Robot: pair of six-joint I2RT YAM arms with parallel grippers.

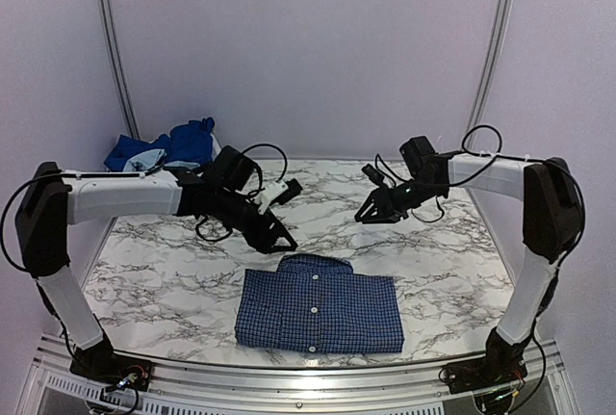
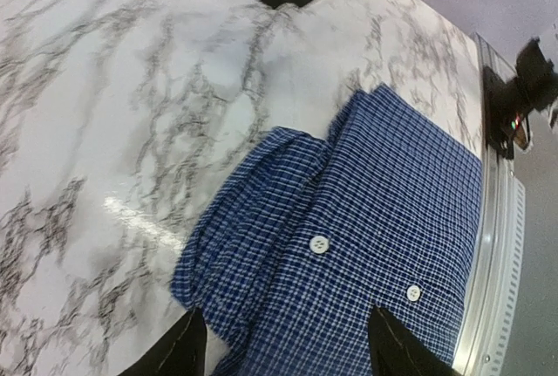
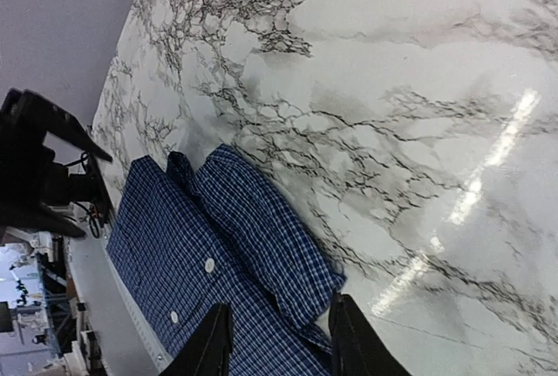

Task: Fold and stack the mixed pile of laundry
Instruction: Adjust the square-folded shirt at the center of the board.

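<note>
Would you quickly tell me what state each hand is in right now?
Left hand: open, holding nothing, clear of the navy checked shirt.
Right hand: open, holding nothing.

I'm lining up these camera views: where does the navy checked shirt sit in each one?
Top external: navy checked shirt, folded, lower centre near the front edge.
Left wrist: shirt fills the lower right.
Right wrist: shirt at lower left.
Shared landmark: the marble table beneath it, in all three.
</note>
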